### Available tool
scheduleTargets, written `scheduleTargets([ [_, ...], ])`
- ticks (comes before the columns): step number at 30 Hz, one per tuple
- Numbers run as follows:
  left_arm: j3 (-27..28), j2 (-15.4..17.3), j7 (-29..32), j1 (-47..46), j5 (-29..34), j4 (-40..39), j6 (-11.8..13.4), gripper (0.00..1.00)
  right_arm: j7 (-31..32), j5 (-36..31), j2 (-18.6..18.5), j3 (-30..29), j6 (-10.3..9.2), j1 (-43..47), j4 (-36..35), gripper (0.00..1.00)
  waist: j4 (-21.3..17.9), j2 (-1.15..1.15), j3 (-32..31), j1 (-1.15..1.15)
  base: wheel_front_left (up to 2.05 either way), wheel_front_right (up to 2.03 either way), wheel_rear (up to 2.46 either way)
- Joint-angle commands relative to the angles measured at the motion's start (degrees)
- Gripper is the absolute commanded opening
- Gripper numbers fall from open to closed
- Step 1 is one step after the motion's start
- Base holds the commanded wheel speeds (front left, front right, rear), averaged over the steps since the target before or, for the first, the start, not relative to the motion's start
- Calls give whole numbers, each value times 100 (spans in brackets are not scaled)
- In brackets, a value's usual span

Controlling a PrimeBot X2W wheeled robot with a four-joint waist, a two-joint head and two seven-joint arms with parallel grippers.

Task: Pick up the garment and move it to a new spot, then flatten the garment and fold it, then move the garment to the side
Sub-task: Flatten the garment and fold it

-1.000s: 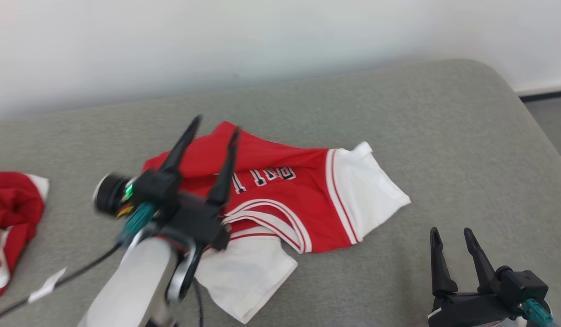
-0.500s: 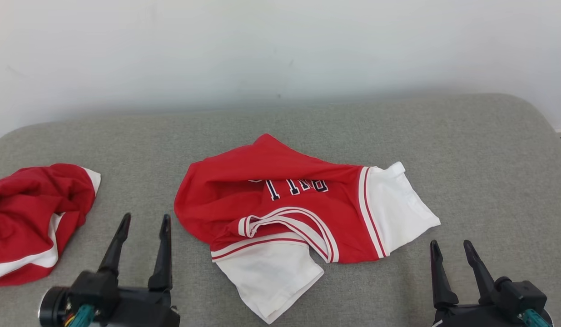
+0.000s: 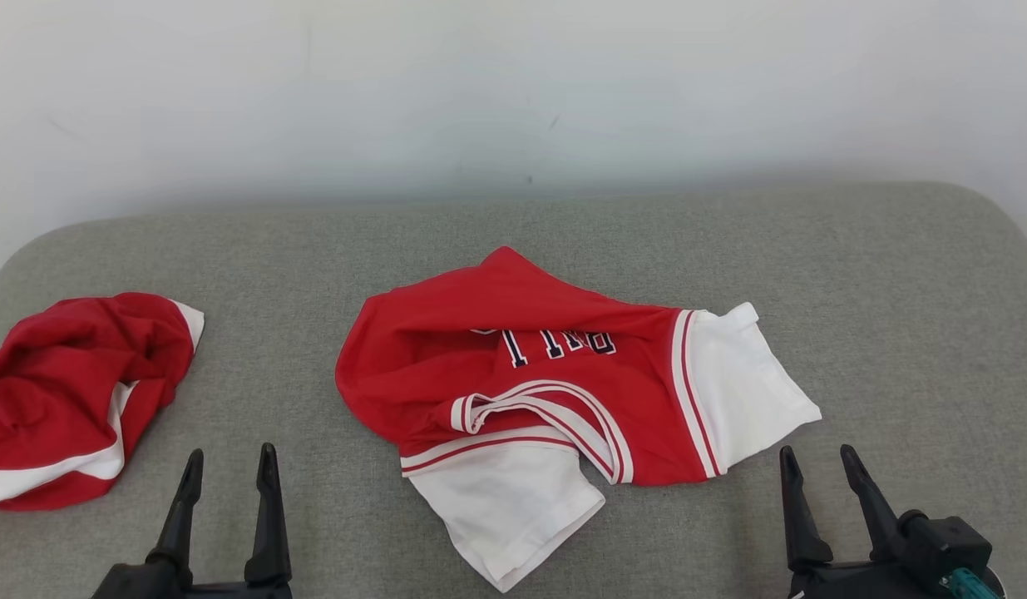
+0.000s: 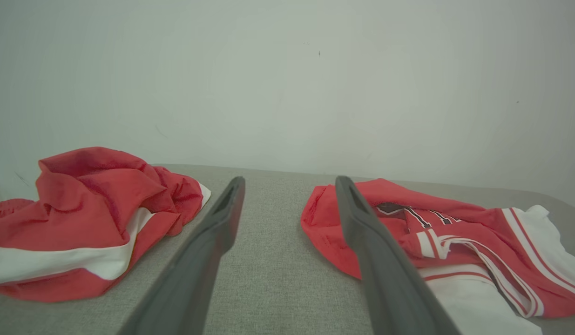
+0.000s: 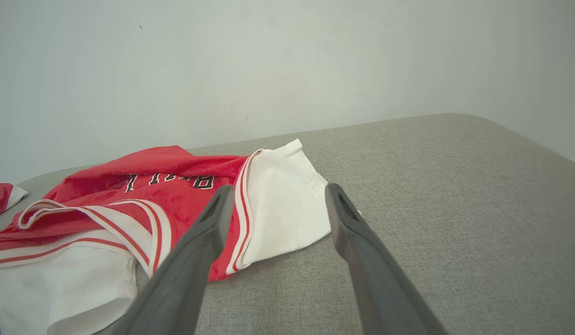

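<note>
A grey padded surface [image 3: 896, 274] carries everything, and the largest thing on it is the garment [image 3: 563, 374], a red jersey-style shirt with white sleeves, lying crumpled ahead of both grippers and in the gap between them: forward and to the right of the left gripper [image 3: 230, 453], forward and to the left of the right gripper [image 3: 817, 453]. It looks light, thin and limp, so I judge it will sag and drag from any single pinch and will slide easily over the grey cover rather than lift flat. The body is doubled over itself with the lettering partly buried, so a pinch in the middle would likely catch several layers. The better holds seem to be the edges: the white sleeve [image 3: 746, 383] nearest the right gripper, lying just past that gripper's fingertips in the right wrist view, and the red folded edge [image 4: 324, 223] just beside the left gripper's right finger in the left wrist view. The striped collar [image 3: 546, 408] is thicker and should pinch more firmly. A second red and white garment [image 3: 72, 374] lies bunched forward and to the left of the left gripper, apart from the first. Both grippers are held well above the surface with fingers spread and nothing between them.
</note>
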Motion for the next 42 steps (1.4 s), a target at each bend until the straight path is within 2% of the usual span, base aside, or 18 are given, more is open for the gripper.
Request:
scheduleTargets([
  [1,69,-67,-18,68,94,25,-59,100,-2,-3,-36,49,-13,35,0,100,21,0,3,0,0,0,0],
  [7,232,-232,-18,-15,264,69,-228,100,-2,-60,-98,421,-13,-159,23,100,128,0,50,0,0,0,0],
  [18,263,-373,-18,-153,427,173,-385,100,-2,119,-328,1710,-13,-1024,462,100,504,0,178,0,0,0,0],
  [30,84,-418,-18,-391,400,356,-492,100,29,672,-305,3318,-13,-2404,1873,100,1102,0,436,0,0,0,0],
  [40,-69,-420,-18,-546,268,474,-521,100,15,1331,-104,4091,-13,-3229,3127,100,1525,0,586,0,0,0,0],
  [41,-69,-419,-18,-549,261,477,-512,100,9,1394,-85,4134,-13,-3287,3228,88,1544,0,588,0,0,0,0],
  [42,-70,-420,-18,-547,263,481,-506,100,3,1421,-75,4180,-13,-3336,3320,25,1558,0,585,0,0,0,0],
])
